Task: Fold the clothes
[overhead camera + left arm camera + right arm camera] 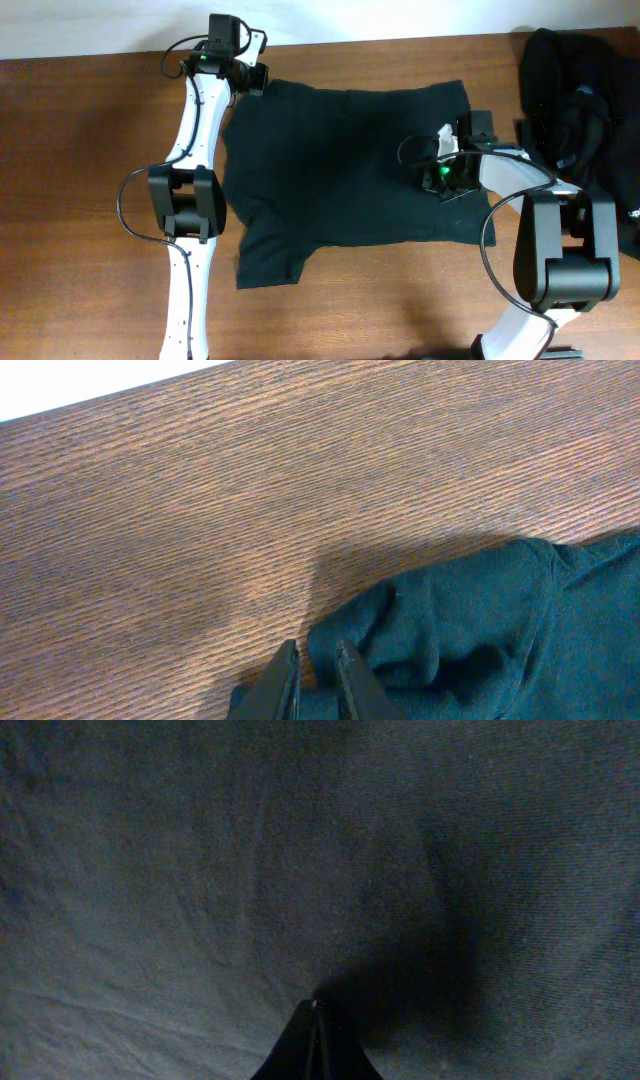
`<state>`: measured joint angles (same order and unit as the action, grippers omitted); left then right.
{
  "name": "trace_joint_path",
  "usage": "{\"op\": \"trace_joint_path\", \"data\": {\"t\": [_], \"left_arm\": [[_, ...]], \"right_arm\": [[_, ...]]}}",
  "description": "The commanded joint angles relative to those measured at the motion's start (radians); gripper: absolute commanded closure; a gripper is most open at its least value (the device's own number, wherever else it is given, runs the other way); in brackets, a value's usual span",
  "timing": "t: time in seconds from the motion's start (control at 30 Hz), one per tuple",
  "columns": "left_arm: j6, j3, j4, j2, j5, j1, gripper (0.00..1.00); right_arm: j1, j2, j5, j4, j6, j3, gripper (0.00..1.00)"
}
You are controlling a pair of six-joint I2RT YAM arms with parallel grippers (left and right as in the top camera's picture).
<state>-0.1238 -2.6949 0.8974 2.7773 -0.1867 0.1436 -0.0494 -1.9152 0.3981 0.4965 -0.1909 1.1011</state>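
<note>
Nearly together, the left jaws sit at the far left corner of the black T-shirt (340, 170). Their two dark fingertips (291, 660) stand a sliver apart at a bunched fold of the shirt's edge, and I cannot tell whether any cloth is caught between them. The right jaws are closed to a single point, tip against the cloth near the shirt's right side; whether a pinch of fabric is in them does not show.

The T-shirt lies spread flat on the brown wooden desk (90, 200), one sleeve jutting out at its near left corner. Its far edge runs near the back of the desk. Bare wood lies open to the left and along the near side, while the left arm (190, 190) stretches just beside the shirt's left edge. The right arm (560, 250) stands between the shirt and a heap of black clothes (575, 90) at the far right, a strip of wood apart from the shirt. A pale wall (100, 20) runs behind the desk.

The heap is cut off by the right edge and too dark to sort into garments. The right wrist view shows only cloth and shadow, and a small white piece (445, 140) by the right wrist is unclear.
</note>
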Motion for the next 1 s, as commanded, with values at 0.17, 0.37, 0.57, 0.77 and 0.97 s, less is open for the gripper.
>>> {"op": "trace_joint_path", "data": {"t": [0.17, 0.37, 0.57, 0.77, 0.97], "left_arm": [[-0.005, -0.019, 0.017, 0.039, -0.057, -0.002, 0.88], [-0.005, -0.019, 0.034, 0.039, -0.206, -0.005, 0.85], [-0.006, -0.019, 0.043, 0.039, -0.206, -0.011, 0.39], [-0.006, -0.019, 0.038, 0.043, -0.157, -0.011, 0.38], [-0.039, -0.019, 0.024, 0.071, -0.139, -0.010, 0.38]], "right_arm": [[0.012, -0.007, -0.032, -0.001, -0.021, -0.014, 0.96], [0.012, -0.007, -0.032, -0.004, -0.028, -0.014, 0.96], [0.012, -0.007, -0.031, -0.004, -0.028, -0.014, 0.96], [0.012, -0.007, -0.028, -0.003, -0.028, -0.014, 0.96], [0.012, -0.007, -0.028, -0.003, -0.028, -0.014, 0.96]]}}
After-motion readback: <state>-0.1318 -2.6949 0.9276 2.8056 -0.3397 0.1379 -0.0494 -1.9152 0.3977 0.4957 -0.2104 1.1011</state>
